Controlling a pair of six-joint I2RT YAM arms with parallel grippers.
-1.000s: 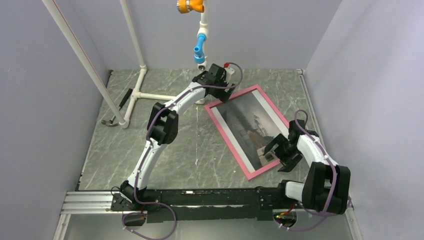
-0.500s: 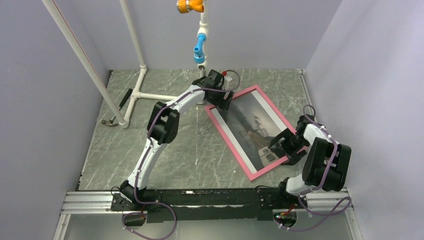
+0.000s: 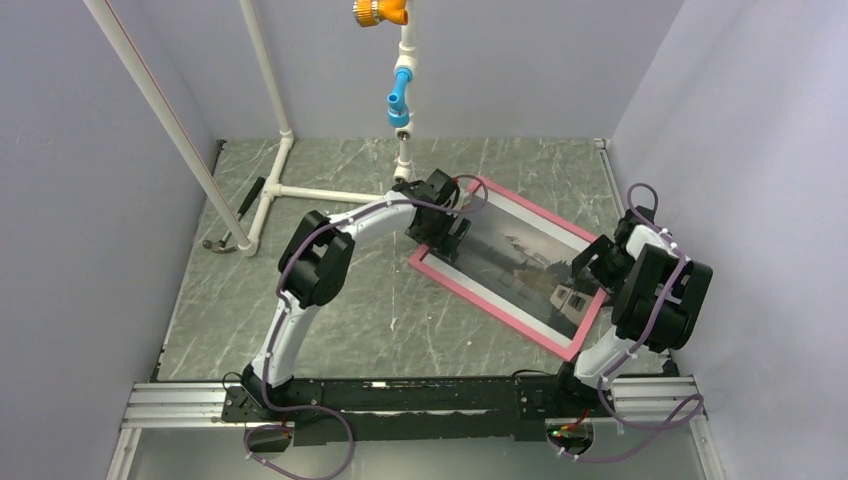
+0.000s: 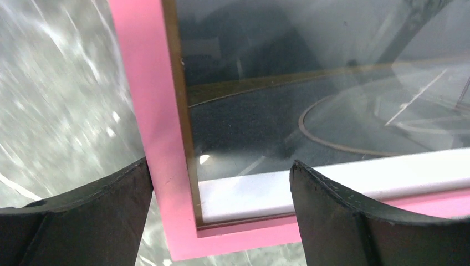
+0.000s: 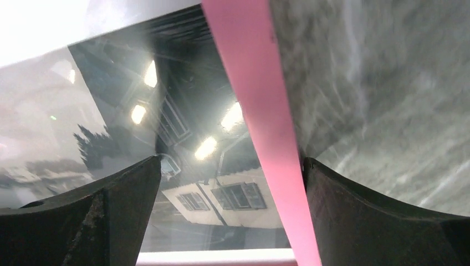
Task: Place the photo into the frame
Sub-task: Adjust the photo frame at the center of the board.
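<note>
Both wide open: left end effector [image 4: 221,172] straddles the frame's [image 3: 490,308] corner, right end effector [image 5: 231,166] its opposite edge. The photo [image 3: 520,265] lies inside the frame. A finger catching the rim could drag it askew.

This is a robotics lab test cell, not a lived-in room: plain pale-lavender partition walls [image 3: 100,300] close in a grey marble-patterned table [image 3: 350,310] at 9, 12 and 3 o'clock. An aluminium rail [image 3: 180,405] at 6 o'clock carries the left arm [image 3: 320,265] and right arm [image 3: 655,295], both white and black with looping purple cables. A white pipe stand [image 3: 272,188] spreads from 10 o'clock to blue [image 3: 399,100] and orange fittings [image 3: 380,10] at 12, a hammer [image 3: 241,215] beside its base.
</note>
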